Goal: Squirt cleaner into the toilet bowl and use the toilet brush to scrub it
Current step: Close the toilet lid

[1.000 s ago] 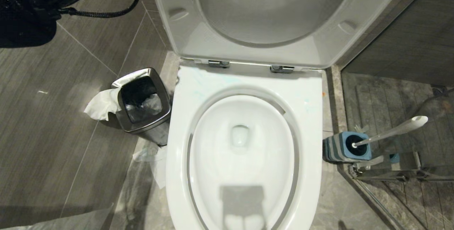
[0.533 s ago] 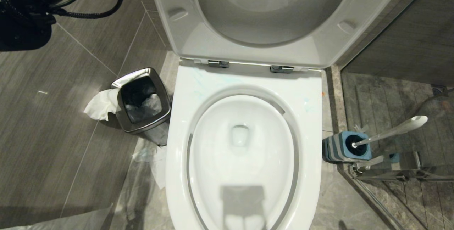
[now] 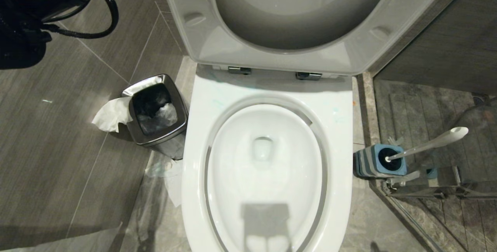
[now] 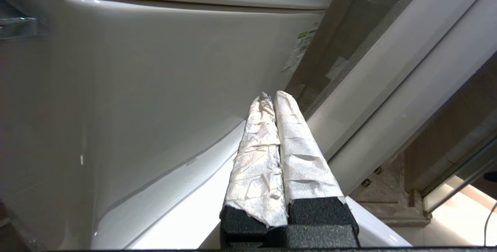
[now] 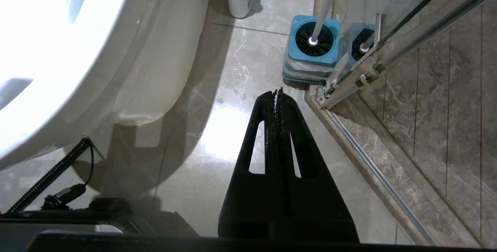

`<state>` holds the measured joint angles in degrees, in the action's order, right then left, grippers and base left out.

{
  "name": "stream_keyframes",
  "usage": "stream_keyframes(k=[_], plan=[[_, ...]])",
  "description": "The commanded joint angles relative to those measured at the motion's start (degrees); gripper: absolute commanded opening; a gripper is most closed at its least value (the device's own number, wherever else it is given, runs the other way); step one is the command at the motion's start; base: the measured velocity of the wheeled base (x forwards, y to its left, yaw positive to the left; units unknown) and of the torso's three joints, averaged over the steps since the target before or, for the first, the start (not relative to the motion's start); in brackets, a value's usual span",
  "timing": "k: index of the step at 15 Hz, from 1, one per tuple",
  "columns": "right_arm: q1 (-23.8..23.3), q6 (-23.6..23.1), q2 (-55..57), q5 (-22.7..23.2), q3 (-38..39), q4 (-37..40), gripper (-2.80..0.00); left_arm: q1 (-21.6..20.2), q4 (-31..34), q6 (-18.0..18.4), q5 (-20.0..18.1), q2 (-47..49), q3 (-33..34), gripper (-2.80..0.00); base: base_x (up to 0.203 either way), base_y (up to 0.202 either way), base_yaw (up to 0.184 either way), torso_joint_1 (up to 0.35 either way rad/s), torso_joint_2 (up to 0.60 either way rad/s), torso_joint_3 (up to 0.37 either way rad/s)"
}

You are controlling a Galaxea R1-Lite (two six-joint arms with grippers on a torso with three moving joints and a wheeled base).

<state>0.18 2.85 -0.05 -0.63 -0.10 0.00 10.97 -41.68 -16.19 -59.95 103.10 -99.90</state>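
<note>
Both end effectors are closed and empty: left end effector (image 4: 270, 96) beside the toilet tank, right end effector (image 5: 278, 91) just short of the toilet brush (image 5: 313, 40), which stands in its holder (image 5: 310, 63) right of the toilet bowl (image 3: 264, 174), probably the next grasp.

I see the toilet bowl (image 3: 268, 174) as glossy white, with faint turquoise cleaner (image 3: 337, 117) specks on its rim. My left gripper (image 4: 271, 100) has black fingers wrapped in crinkled white paper; my right gripper (image 5: 278, 92) is plain black. The toilet brush (image 3: 431, 143) shows a white handle and black bristles, standing in a holder (image 3: 365, 162) banded blue and grey. The waste bin (image 3: 155, 110) is shiny steel. The floor tiles (image 3: 58, 147) are streaked grey-brown.
</note>
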Motion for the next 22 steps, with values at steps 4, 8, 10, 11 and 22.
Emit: stream_keyframes(k=[4, 8, 10, 11, 22], plan=[[0.05, 0.01, 0.05, 0.02, 0.01, 0.00, -2.80, -0.16, -3.06, -0.16, -1.22, -2.37, 4.45, -2.80, 0.000, 0.000, 0.000, 0.000, 0.00, 0.000], [0.03, 0.00, 0.05, 0.02, 0.01, 0.00, -2.80, -1.98, -3.05, -3.45, -1.07, -4.50, 5.23, -2.80, 0.000, 0.000, 0.000, 0.000, 0.00, 0.000], [-0.01, -0.03, 0.05, 0.02, 0.01, 0.00, -2.80, -3.45, -3.06, -7.73, -1.19, -5.99, 5.60, -2.80, 0.000, 0.000, 0.000, 0.000, 0.00, 0.000], [0.00, -0.03, 0.05, 0.02, 0.01, 0.00, -2.80, -4.34, -3.17, -10.36, -1.22, -7.23, 6.52, -2.80, 0.000, 0.000, 0.000, 0.000, 0.00, 0.000], [0.06, -0.03, 0.05, 0.02, 0.01, 0.00, -2.80, -6.40, -0.42, -18.04, -1.37, -18.33, 17.79, -2.80, 0.000, 0.000, 0.000, 0.000, 0.00, 0.000]])
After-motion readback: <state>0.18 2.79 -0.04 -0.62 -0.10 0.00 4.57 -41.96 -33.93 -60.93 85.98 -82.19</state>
